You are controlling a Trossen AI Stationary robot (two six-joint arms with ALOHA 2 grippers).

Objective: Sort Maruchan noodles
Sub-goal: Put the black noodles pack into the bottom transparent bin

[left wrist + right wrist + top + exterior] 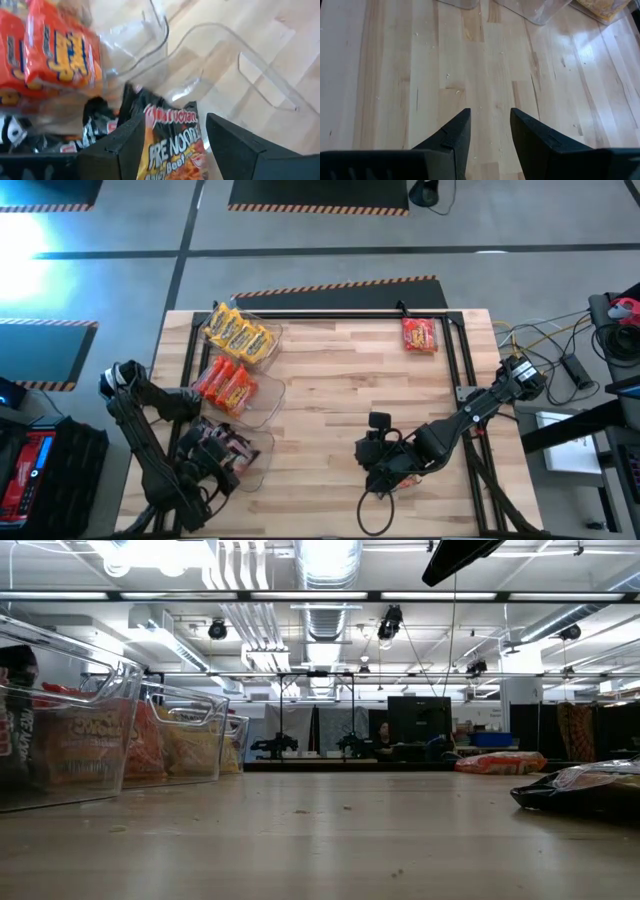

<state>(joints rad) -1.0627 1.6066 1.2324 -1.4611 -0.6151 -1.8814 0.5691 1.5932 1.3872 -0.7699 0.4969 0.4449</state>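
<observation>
Three clear bins stand in a row at the table's left. The far one holds yellow Maruchan noodles [240,332], the middle one red-orange packets [225,383], and the near one dark packets [228,448]. My left gripper [215,465] hangs open over the near bin. A dark packet [172,142] shows between its fingers without touching them, lying tilted on the other dark packets. One red packet [420,335] lies flat at the far right. Another dark packet [585,790] lies on the table at the near right. My right gripper [490,130] is open over bare wood.
The near bin's clear wall [240,55] curves close around my left gripper. A black rail [330,313] runs along the table's far edge. Cables [560,345] lie off the table's right side. Bare wood spans the middle of the table [340,380].
</observation>
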